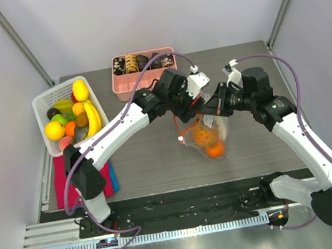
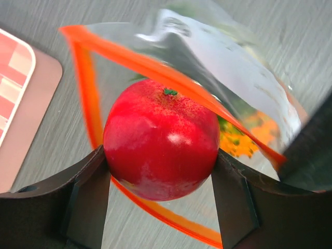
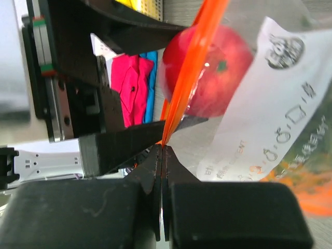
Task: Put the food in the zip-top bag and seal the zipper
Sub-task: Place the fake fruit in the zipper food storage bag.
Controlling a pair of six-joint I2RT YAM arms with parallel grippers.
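A round red fruit [image 2: 161, 137] sits between the dark fingers of my left gripper [image 2: 161, 158], which is shut on it. The fruit hangs in the open mouth of the clear zip-top bag [image 2: 233, 62], with the orange-red zipper [image 2: 87, 98] looping around it. My right gripper [image 3: 165, 148] is shut on the zipper strip [image 3: 192, 62] and holds the bag's edge up. Through the film the red fruit [image 3: 212, 78] shows. In the top view the bag [image 1: 208, 131] hangs between both grippers over the table, with an orange ball [image 1: 215, 149] and other orange-yellow food inside.
A white basket [image 1: 46, 105] of toy fruit stands at the left, on a pink and blue cloth [image 1: 58, 182]. The pink divided tray [image 1: 123, 87] stands at the back. A pink rounded corner [image 2: 21, 104] lies left of the bag. Side walls close in the table.
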